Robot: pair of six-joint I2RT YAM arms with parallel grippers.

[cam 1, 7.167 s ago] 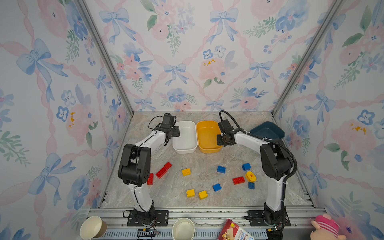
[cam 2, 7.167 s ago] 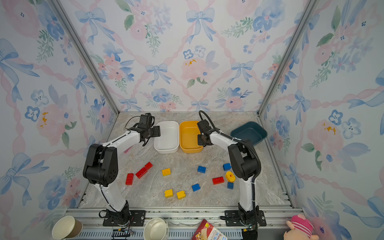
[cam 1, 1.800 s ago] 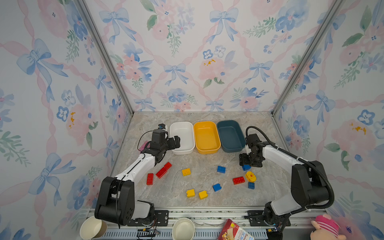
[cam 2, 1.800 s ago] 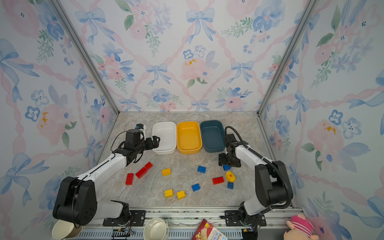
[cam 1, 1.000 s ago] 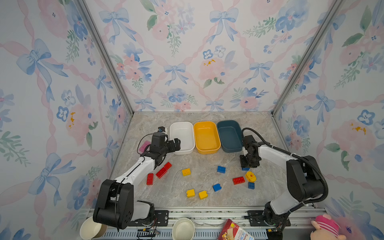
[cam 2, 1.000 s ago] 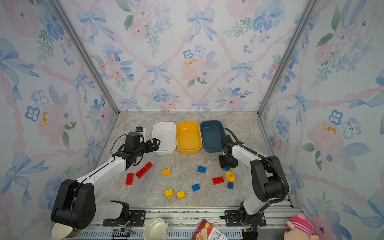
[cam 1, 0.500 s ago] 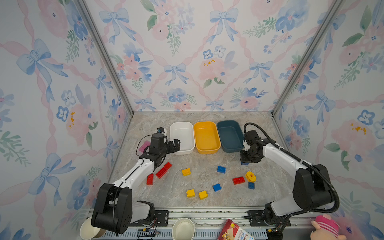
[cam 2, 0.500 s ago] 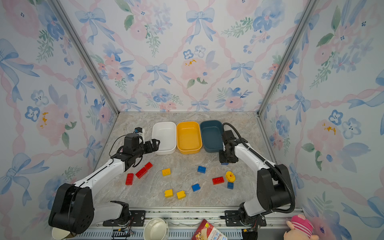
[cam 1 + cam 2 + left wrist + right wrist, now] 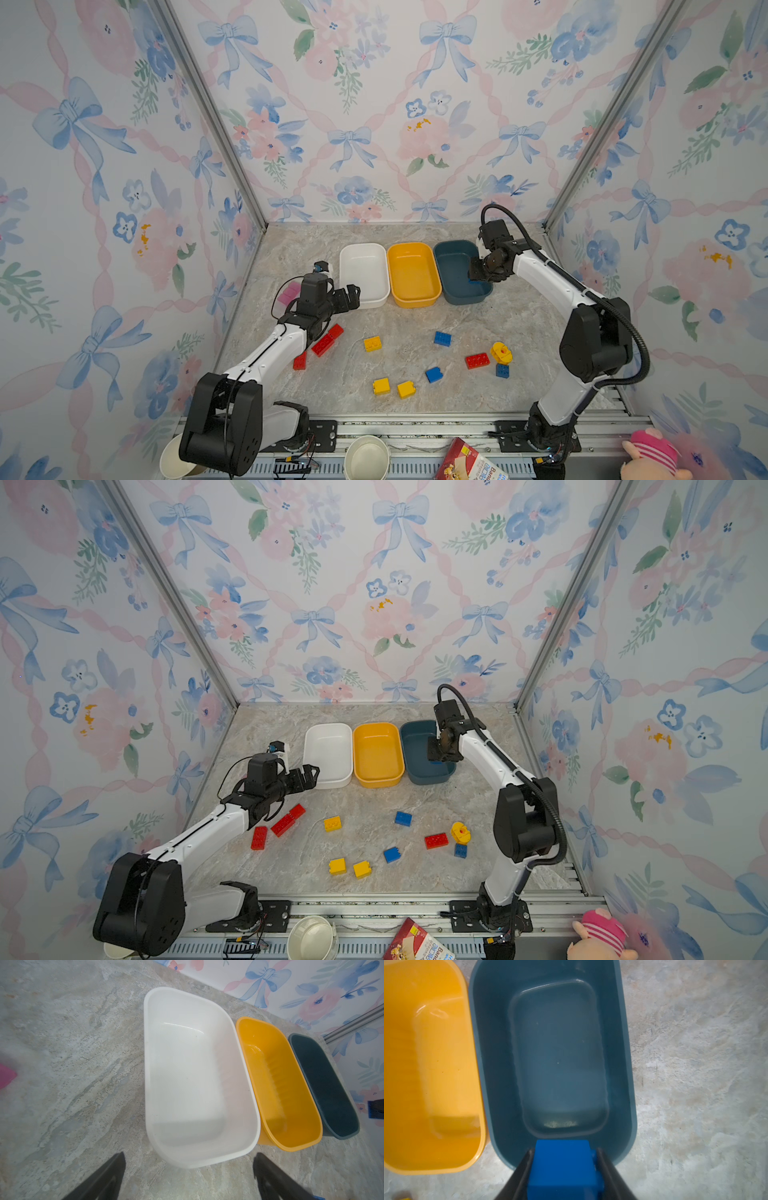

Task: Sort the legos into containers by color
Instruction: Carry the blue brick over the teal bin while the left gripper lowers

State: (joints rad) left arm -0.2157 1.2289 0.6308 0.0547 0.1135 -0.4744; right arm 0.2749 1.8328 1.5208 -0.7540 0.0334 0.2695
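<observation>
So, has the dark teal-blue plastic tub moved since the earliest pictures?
Yes. The dark teal-blue tub has shifted left, away from the right wall, and now sits beside the yellow-orange tub.

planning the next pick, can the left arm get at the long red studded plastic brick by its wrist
Probably yes. The left gripper is open and empty by the white plastic tub, and the long red brick lies uncovered on the table beside its wrist; the arm would only need to draw back.

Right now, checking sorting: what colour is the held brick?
Blue brick, clearest in right wrist view.
</observation>
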